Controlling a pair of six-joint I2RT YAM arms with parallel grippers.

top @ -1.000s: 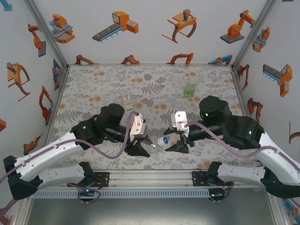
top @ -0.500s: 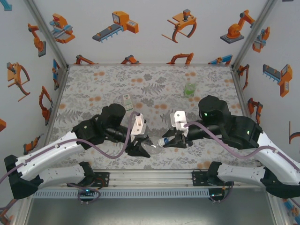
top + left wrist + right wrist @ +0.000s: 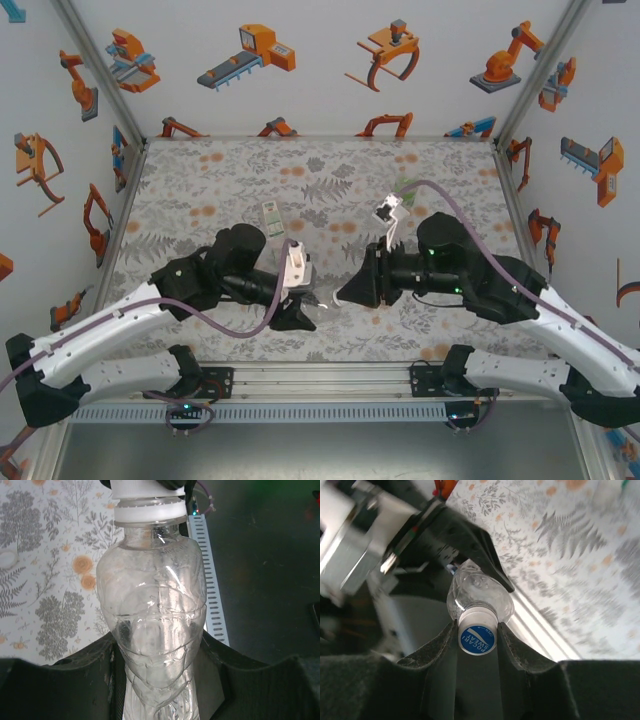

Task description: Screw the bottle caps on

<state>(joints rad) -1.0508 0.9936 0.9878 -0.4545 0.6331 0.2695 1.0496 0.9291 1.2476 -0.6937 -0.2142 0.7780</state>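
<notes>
Through the right wrist camera I can read one brand. The cap (image 3: 476,639) has a round blue top with white lettering, "POCARI SWEAT", set in two lines and upside down from this angle, with a white curved stroke beside the words. That cap sits on the neck of the clear bottle (image 3: 479,596). From the top camera, the bottle with the white-and-green label (image 3: 272,216) and the bottle with the green label (image 3: 407,188) both carry print, but it is too small for me to read.
</notes>
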